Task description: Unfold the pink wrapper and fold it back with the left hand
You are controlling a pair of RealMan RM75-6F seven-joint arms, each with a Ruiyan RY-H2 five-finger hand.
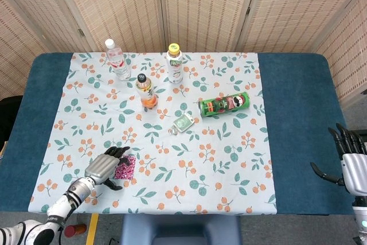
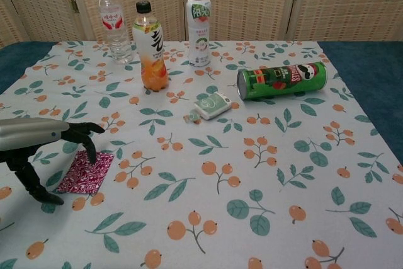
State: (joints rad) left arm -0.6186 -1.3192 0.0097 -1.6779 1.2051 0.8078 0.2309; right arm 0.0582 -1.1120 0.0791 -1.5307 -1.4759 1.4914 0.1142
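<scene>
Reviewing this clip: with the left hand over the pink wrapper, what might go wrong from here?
1. The pink wrapper lies flat on the tablecloth; the left hand may fail to catch an edge, or pinch cloth with it.
2. The hand covers only the wrapper's left part, so a push might slide it instead of folding it.
3. The wrapper sits near the table's front edge and could be dragged off.
</scene>
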